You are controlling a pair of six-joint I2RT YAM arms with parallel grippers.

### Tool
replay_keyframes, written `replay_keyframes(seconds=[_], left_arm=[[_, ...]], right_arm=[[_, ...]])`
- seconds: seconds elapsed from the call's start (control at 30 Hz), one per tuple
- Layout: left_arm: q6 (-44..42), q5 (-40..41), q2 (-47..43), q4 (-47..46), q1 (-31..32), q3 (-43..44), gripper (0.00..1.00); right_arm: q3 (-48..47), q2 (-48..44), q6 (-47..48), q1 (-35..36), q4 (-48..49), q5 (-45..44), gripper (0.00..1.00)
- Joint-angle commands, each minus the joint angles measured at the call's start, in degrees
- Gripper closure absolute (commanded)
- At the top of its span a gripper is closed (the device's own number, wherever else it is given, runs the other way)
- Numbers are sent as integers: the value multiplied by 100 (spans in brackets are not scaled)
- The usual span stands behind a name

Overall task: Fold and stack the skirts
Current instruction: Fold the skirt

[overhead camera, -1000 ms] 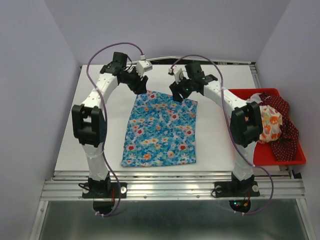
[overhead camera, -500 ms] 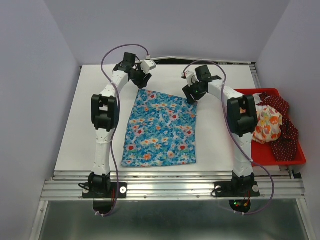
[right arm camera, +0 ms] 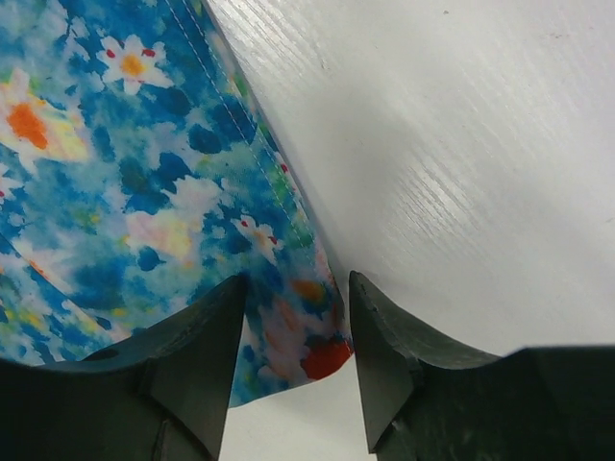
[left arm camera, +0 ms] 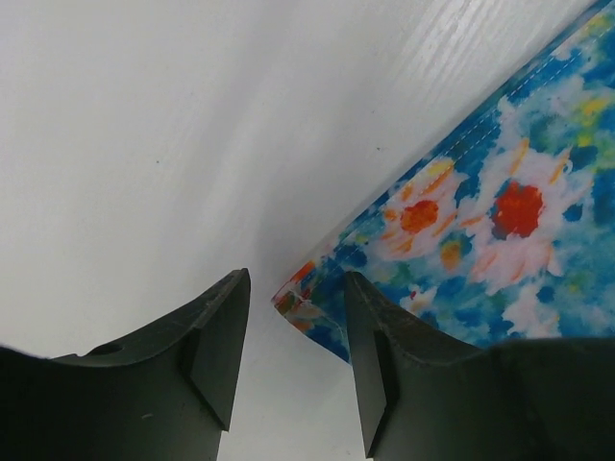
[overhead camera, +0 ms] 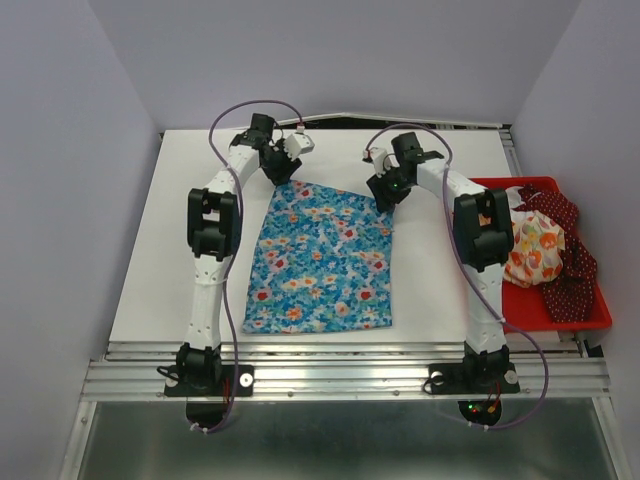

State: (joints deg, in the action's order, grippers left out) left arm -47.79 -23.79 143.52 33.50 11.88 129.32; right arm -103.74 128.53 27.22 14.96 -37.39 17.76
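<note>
The blue flowered skirt (overhead camera: 320, 260) lies spread flat in the middle of the white table (overhead camera: 170, 250). My left gripper (overhead camera: 283, 172) is down at its far left corner and my right gripper (overhead camera: 385, 193) at its far right corner. In the left wrist view the left gripper (left arm camera: 296, 279) is open, with the skirt (left arm camera: 500, 221) corner tip lying between the jaws and not pinched. The right gripper (right arm camera: 298, 279) is open too, its jaws straddling the corner of the skirt (right arm camera: 115, 173). The cream skirt with orange flowers (overhead camera: 540, 250) and the dark red dotted skirt (overhead camera: 572, 285) lie bunched in a red tray.
The red tray (overhead camera: 560, 322) sits at the table's right edge, beside the right arm. Grey walls stand close on the left, right and back. A metal rail with both arm bases runs along the near edge.
Both arms have stretched farther out and dropped their wrists onto the skirt's far corners. The jaws of both grippers have narrowed a little. The skirt has stayed in place.
</note>
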Motion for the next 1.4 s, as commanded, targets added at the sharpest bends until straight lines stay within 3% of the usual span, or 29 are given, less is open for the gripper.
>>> replay_keyframes(seconds=[0.0,0.27,0.43,0.5,0.53,0.93,1.2,1.37], left_arm=[[-266,-56,62,315,-10,24,48],[-398,-99,193,535,-19,41,64],[-503,-187,159,676,-45,146,83],[-451,-179,115,650,-63,208,98],[-407,-161,54,615,-72,243,100],[-125,-2,-1106,69,-344,393,100],[-274,-213,-2292,244,-344,-529,100],[-485,-407,-3382,360,-327,-1940,100]], right_arm=[[-375,119,169,-2,-199,158,48],[-673,401,204,-2,-295,149,62],[-963,559,178,-54,-322,44,87],[-1051,568,126,-55,-322,-26,95],[-1138,568,108,-55,-322,-44,99],[-1570,15,-94,-55,-76,-343,99],[-1123,-899,221,-55,117,-168,99],[-253,-1636,485,-55,161,148,99]])
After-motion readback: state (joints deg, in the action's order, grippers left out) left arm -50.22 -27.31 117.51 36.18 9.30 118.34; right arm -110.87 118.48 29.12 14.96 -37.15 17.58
